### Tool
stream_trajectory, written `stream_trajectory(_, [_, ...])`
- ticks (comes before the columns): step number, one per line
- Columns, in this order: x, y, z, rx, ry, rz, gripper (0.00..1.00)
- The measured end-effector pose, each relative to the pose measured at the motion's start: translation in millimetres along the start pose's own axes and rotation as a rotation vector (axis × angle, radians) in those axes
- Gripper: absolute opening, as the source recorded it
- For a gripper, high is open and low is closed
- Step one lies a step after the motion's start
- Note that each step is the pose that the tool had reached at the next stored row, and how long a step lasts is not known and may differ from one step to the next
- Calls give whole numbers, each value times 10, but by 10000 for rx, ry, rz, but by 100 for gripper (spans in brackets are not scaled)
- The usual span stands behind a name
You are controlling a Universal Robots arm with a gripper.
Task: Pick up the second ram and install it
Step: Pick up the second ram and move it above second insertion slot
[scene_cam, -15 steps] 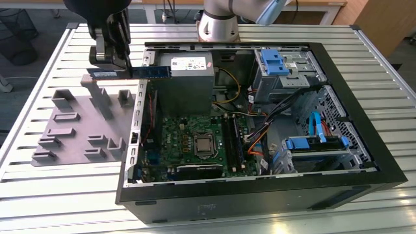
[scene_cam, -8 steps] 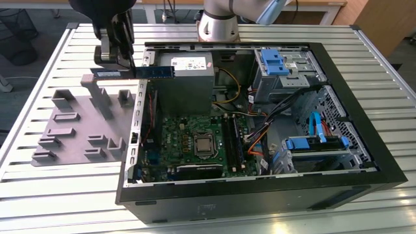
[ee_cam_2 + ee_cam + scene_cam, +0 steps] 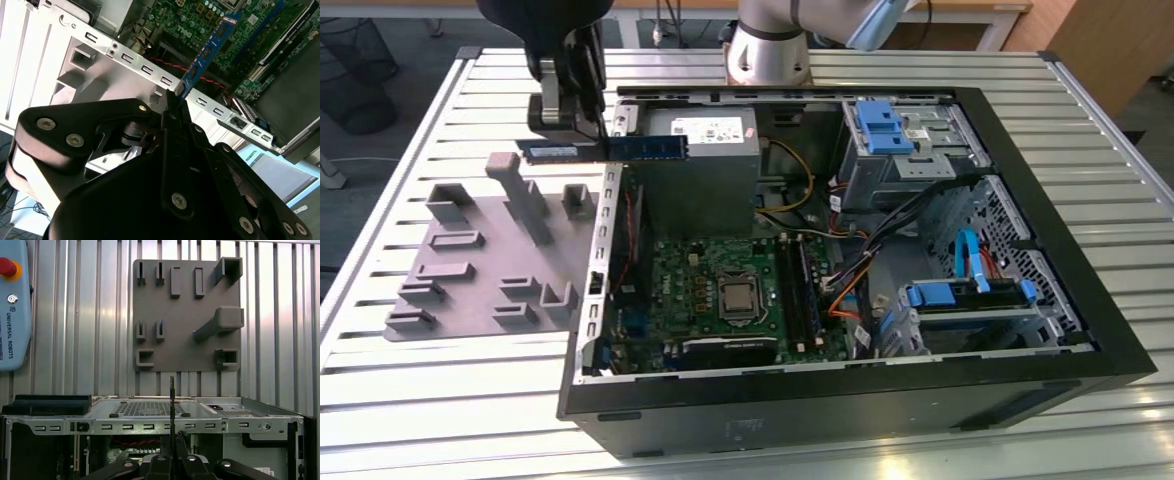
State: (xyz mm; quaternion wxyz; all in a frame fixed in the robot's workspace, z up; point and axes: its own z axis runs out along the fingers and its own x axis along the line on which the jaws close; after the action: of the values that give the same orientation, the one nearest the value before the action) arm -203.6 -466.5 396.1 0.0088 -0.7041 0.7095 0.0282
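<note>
My gripper [image 3: 571, 138] hangs above the far-left edge of the open computer case [image 3: 1067, 300], shut on the second ram [image 3: 640, 148]. The ram is a thin dark green-blue stick held level, reaching from the fingers out over the case's wall. In the second wrist view the ram [image 3: 207, 50] sticks out from the shut fingertips [image 3: 173, 107] toward the green motherboard [image 3: 235, 30]. In the first wrist view the ram [image 3: 171, 395] shows edge-on above the gripper [image 3: 172, 442]. The motherboard [image 3: 707, 285] lies on the case floor with its long black slots [image 3: 797, 290] beside the processor socket.
A grey holder plate [image 3: 474, 265] with raised blocks lies on the slatted table [image 3: 440, 400] at the exterior view's left of the case; it is also in the first wrist view [image 3: 185, 315]. A pendant [image 3: 12, 305] lies on the table. Cables, drive bays and a power supply [image 3: 700, 130] crowd the case.
</note>
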Motion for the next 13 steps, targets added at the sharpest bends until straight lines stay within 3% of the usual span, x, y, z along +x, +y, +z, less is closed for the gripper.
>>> stream_trajectory(13, [-1,-139,-4,0,0,-1,14])
